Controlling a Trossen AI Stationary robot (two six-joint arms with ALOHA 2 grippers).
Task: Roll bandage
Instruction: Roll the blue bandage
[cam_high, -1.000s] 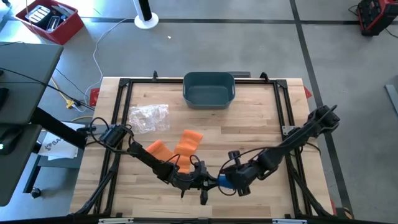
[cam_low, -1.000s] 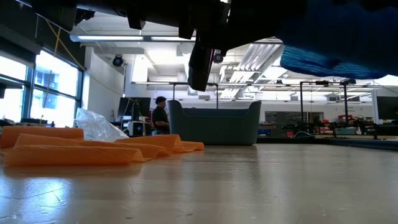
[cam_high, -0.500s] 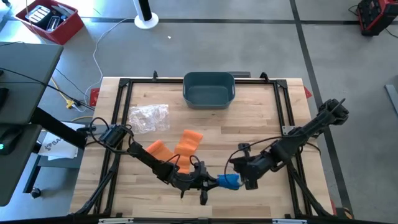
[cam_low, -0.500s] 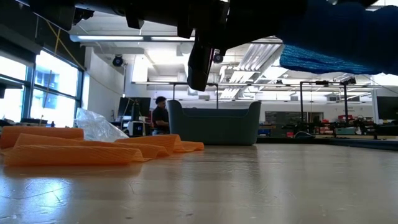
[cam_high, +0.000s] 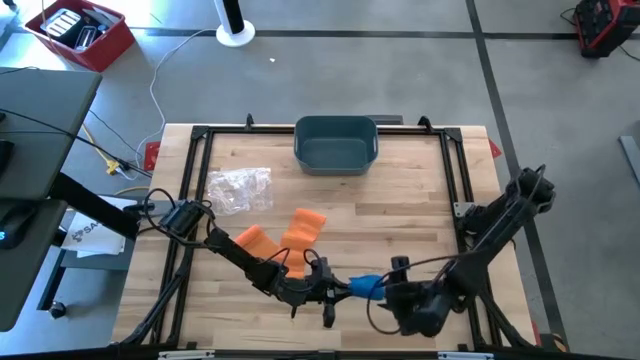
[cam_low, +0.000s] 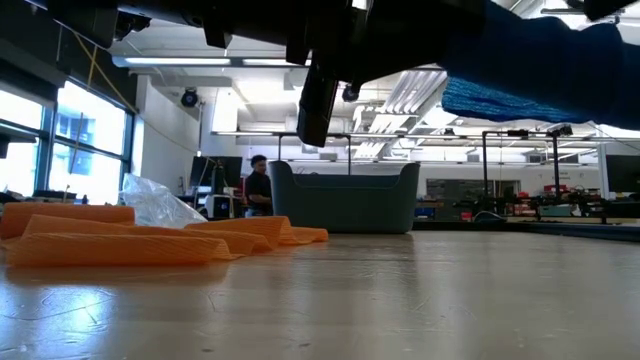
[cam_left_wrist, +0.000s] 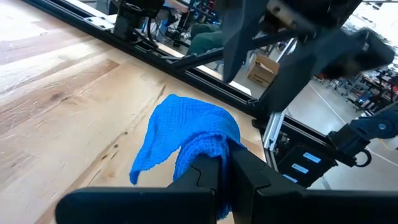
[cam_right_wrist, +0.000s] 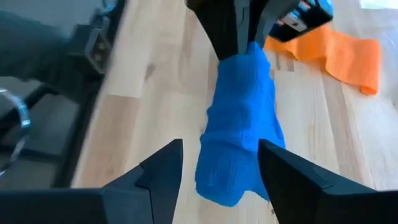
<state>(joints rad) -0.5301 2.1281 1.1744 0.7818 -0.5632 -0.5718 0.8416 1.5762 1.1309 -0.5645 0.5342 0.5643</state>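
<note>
High view: the left gripper (cam_high: 340, 290) pinches a blue bandage (cam_high: 366, 287) at the lower middle of the frame.
Soft, crinkly cloth hangs from its closed tips. The right gripper (cam_right_wrist: 219, 163) sits just beside it, fingers partly open, not touching.

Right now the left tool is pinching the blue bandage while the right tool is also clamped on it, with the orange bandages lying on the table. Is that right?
Not quite. The right tool is open and off the blue bandage, as the right wrist view shows. The left tool does pinch it, and the orange bandages do lie on the table.
</note>
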